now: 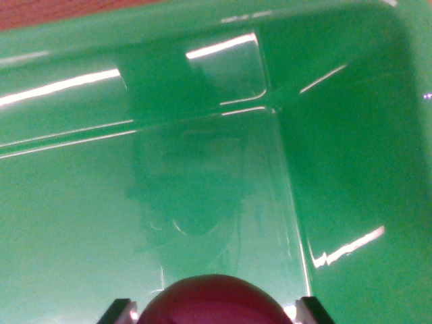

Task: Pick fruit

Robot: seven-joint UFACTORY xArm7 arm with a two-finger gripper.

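A dark red round fruit (214,302) shows at the bottom middle of the wrist view, only its top visible. It sits between my two black fingertips, one at the wrist view's left (118,312) and one at the right (314,312). My gripper (216,314) is shut on the fruit. The fruit hangs over the glossy floor of a green plastic bin (351,135), near its far right corner. The lower part of the fruit is cut off by the frame edge.
The bin's walls rise at the top and the wrist view's right, with bright light streaks on them. A strip of brown wooden surface (54,10) shows beyond the rim at the top left.
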